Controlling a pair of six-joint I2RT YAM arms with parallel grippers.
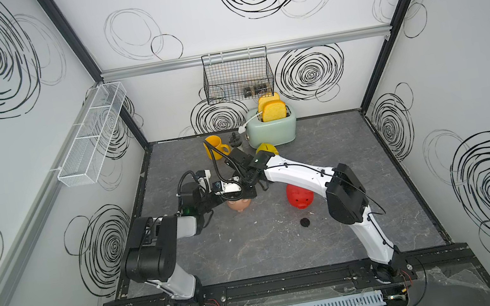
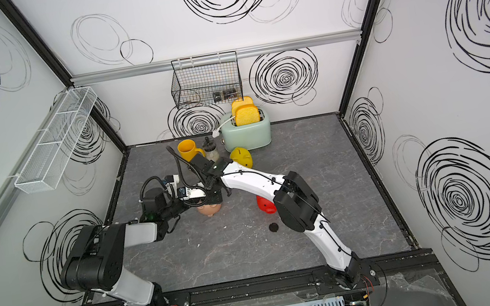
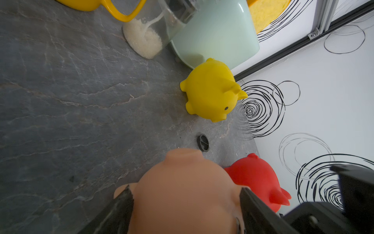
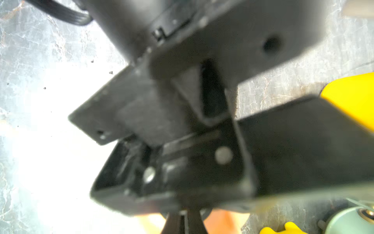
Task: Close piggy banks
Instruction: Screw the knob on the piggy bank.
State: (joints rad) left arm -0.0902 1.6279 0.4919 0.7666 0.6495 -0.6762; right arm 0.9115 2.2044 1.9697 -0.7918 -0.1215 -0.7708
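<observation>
Gripping: left tool (image 3: 185,189) clamps the pink pig (image 3: 182,172) from the left
Pig spot: mid tabletop (image 1: 252,252), just left of the red pig (image 1: 300,198)
Right tool (image 4: 184,221): clenched, right above the pink pig; can't tell if it's got a plug
Nearer arm for plugging: right, I'd guess

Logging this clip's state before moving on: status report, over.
Left gripper astride pink piggy bank, grip unconfirmed. Right gripper shut, over the same pig. Red piggy bank, yellow piggy bank lying aside; two black plugs loose.
</observation>
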